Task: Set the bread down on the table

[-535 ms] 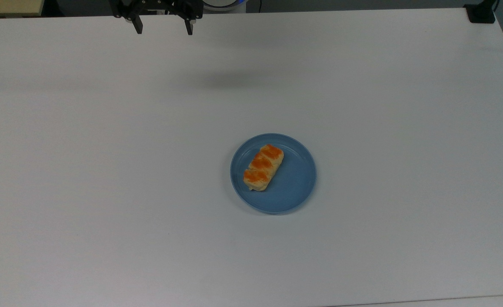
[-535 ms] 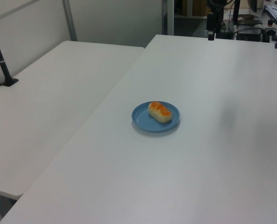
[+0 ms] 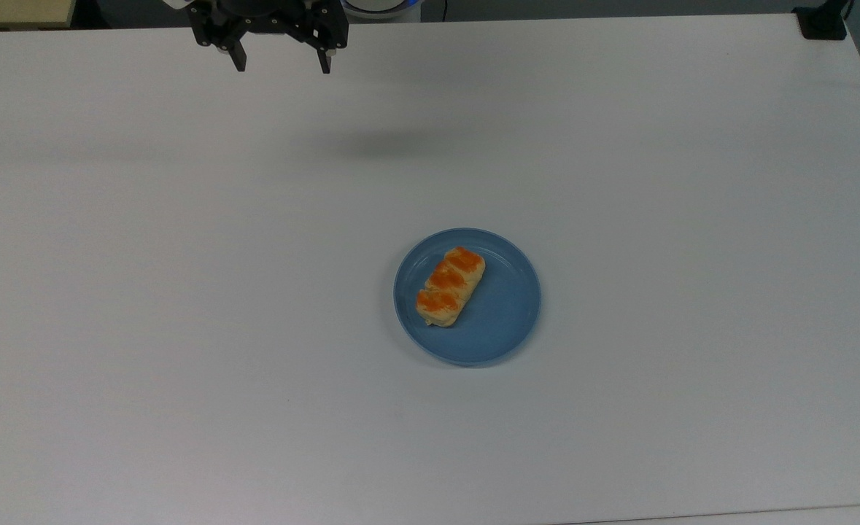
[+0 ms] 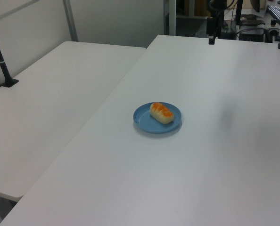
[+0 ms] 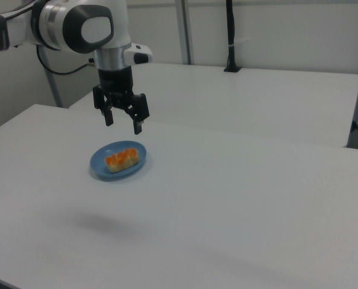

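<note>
**Ana:** Top view first: where does everything sit?

**Ben:** The bread (image 3: 451, 286) lies on the blue plate (image 3: 506, 321), toward the top view's left half of the dish, slanted, with its three toasted patches facing up. The plate rests near the middle of the white worktop (image 3: 692, 182). The hand (image 3: 281, 64) hangs well apart from it, over the far edge at the top view's upper left.

**Ana:** And its fingers?

**Ben:** Apart, with nothing between them. The right view shows the hand (image 5: 123, 124) pointing straight down, raised above the worktop (image 5: 257, 192), with the bread (image 5: 121, 159) on the plate (image 5: 135, 167) below and in front of it.

**Ana:** So the pick-up is not yet done. What could spoil it from here?

**Ben:** My guess is three things. The bread lies at a slant, so if the fingers come down without turning to match, they may pinch it corner to corner and roll it. It also sits close to the plate's raised rim on one side, so a finger dropping there could strike the rim and tip or shove the dish. And the bread looks soft, so a hard squeeze may crush it, while a light one may let it slip on the lift.

**Ana:** Anything in the left view?

**Ben:** The bread (image 4: 161, 113) on its plate (image 4: 147, 123), with bare worktop (image 4: 225, 165) all around for setting it down.
</note>
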Action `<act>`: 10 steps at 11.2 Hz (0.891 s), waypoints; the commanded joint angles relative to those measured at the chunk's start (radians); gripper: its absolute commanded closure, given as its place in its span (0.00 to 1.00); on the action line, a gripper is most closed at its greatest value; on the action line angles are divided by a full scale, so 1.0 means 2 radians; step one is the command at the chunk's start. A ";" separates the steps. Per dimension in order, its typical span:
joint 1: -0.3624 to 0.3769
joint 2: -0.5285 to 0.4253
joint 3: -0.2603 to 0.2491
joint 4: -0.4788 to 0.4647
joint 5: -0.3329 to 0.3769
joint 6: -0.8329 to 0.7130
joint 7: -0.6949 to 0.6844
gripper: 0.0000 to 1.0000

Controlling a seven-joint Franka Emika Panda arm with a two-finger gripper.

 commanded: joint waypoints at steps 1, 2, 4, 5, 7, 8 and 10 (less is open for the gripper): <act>0.002 0.002 -0.003 0.007 -0.003 -0.003 -0.011 0.00; 0.002 0.002 -0.002 0.007 -0.003 -0.002 -0.012 0.00; 0.003 0.007 0.001 0.007 -0.002 0.029 -0.007 0.00; 0.003 0.020 0.002 0.008 0.005 0.049 -0.004 0.00; 0.032 0.055 0.002 0.019 0.005 0.109 0.067 0.00; 0.046 0.073 0.002 0.019 0.000 0.142 0.113 0.00; 0.079 0.111 0.002 0.019 0.003 0.190 0.147 0.00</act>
